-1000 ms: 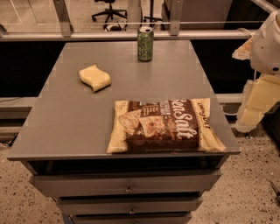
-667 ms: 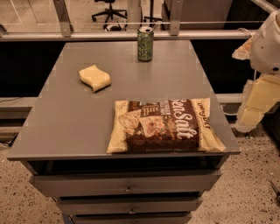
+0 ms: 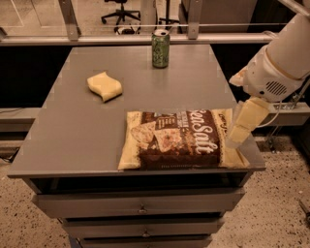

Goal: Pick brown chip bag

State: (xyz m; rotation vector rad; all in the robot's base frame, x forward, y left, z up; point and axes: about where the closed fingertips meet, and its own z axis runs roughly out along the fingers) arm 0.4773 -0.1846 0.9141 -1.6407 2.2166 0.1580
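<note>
The brown chip bag (image 3: 179, 139) lies flat near the front right edge of the grey table (image 3: 72, 135). It has a dark brown centre, cream-yellow ends and white "Sea Salt" script. My gripper (image 3: 238, 136) hangs from the white arm at the right. Its cream tip is over the bag's right end, by the table's right edge. I cannot tell whether it touches the bag.
A wavy yellow sponge (image 3: 104, 86) lies at the table's middle left. A green can (image 3: 160, 48) stands upright at the back centre. Drawers (image 3: 140, 206) sit under the tabletop. A rail (image 3: 97, 39) and an office chair (image 3: 118, 9) are behind.
My arm and gripper have moved left, from beside the table's right edge to over the bag's right end. The bag, sponge and can have not moved.
</note>
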